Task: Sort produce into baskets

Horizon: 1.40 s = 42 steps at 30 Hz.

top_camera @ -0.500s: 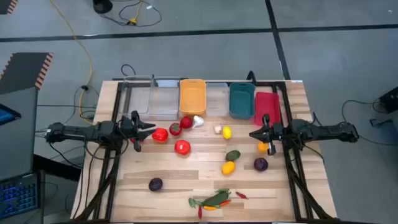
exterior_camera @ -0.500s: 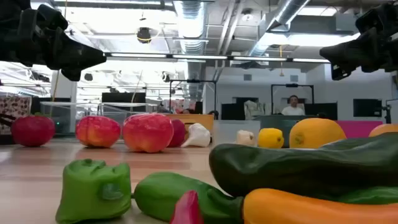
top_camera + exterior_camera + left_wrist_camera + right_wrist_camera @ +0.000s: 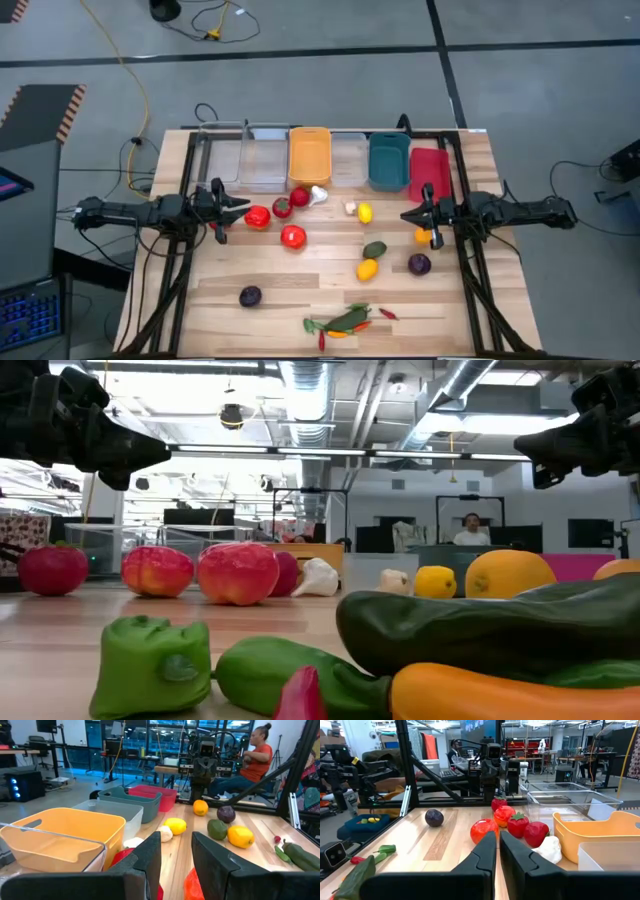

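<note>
The produce lies loose on the wooden table (image 3: 200,270): red tomatoes (image 3: 257,216) (image 3: 292,237), white garlic (image 3: 318,195), a yellow lemon (image 3: 364,212), an orange (image 3: 422,236), a green piece (image 3: 374,249), purple balls (image 3: 419,264) (image 3: 250,296), and green and red chilies (image 3: 340,322). The baskets stand in a row at the far edge: clear (image 3: 265,160), clear, orange-yellow (image 3: 309,155), clear (image 3: 347,160), teal (image 3: 388,160), red (image 3: 430,170). My left gripper (image 3: 243,208) (image 3: 176,852) is open and empty, above the table just left of the tomatoes. My right gripper (image 3: 405,215) (image 3: 498,845) is shut and empty, above the table near the orange.
Black frame rails (image 3: 185,180) run along both table sides under the arms. A person (image 3: 257,755) sits beyond the table's right side. Bare wood (image 3: 300,275) lies between the produce clusters in the middle of the table.
</note>
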Tool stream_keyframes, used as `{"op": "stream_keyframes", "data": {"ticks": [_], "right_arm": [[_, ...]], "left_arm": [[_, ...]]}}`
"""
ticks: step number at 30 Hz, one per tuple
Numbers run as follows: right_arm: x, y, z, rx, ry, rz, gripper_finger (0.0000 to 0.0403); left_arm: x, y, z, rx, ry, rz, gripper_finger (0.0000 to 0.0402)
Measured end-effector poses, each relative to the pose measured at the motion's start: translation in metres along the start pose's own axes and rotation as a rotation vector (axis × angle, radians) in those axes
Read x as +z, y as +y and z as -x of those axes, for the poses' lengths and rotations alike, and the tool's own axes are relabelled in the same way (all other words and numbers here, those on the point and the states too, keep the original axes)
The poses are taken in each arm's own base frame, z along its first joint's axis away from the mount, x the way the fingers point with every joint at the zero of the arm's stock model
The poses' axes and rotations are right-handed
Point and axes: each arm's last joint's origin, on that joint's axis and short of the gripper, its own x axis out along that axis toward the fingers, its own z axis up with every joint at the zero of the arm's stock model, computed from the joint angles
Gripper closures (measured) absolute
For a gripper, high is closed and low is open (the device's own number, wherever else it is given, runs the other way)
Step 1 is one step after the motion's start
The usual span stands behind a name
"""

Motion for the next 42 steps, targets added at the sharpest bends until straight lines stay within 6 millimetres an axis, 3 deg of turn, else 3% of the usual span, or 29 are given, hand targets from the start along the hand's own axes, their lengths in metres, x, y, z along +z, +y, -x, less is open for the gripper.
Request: {"op": "stream_keyframes", "data": {"ticks": [42], "right_arm": [[-0.0001, 0.0, 0.0, 0.0, 0.0, 0.0, 0.0351]], "left_arm": [[-0.0001, -0.0003, 0.0, -0.009, 0.001, -0.036, 0.0306]]}}
